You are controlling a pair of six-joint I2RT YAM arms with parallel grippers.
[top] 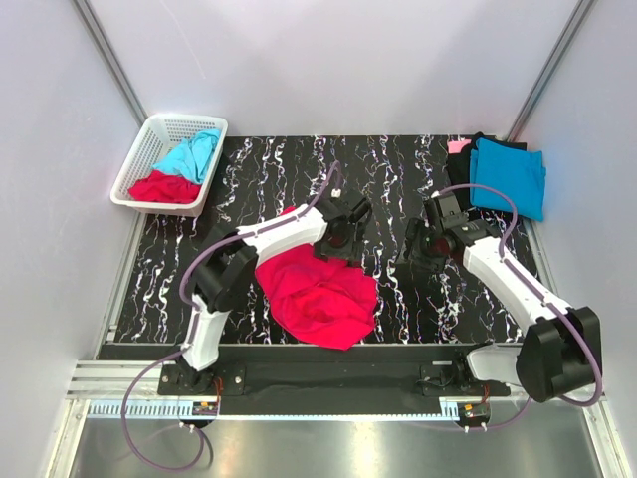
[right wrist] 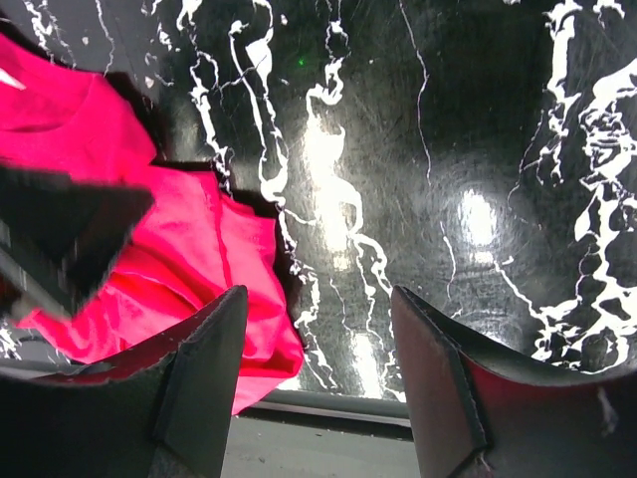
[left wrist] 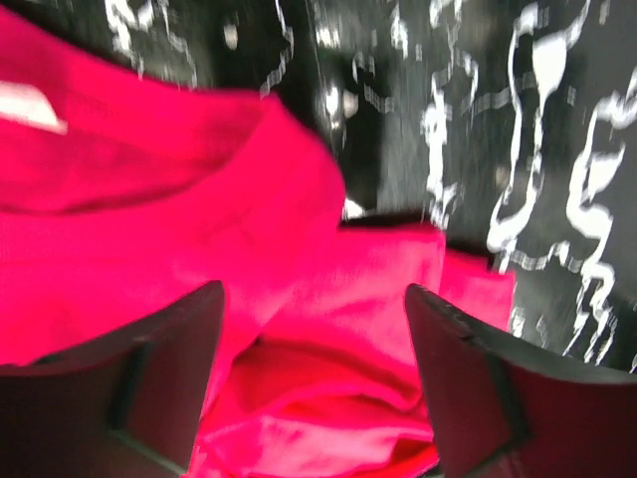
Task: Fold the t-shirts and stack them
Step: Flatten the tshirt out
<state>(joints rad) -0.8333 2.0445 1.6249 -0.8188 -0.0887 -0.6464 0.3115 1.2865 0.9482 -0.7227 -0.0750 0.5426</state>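
A crimson red t-shirt (top: 318,294) lies crumpled on the black marbled table (top: 398,169), near the front middle. My left gripper (top: 343,234) hovers at its far edge. In the left wrist view its jaws stand open (left wrist: 314,299), and folds of the red t-shirt (left wrist: 199,219) lie between and below them. My right gripper (top: 423,244) is open (right wrist: 318,299) over bare table, with the red t-shirt (right wrist: 199,259) to its left. A folded turquoise t-shirt (top: 510,174) rests on black (top: 503,145) and pink (top: 458,146) ones at the back right.
A white lattice basket (top: 139,159) on the table's back left corner holds a turquoise shirt (top: 191,154) and a red shirt (top: 164,187). The table's front edge (right wrist: 328,408) lies well away from the right gripper. Grey walls close in both sides.
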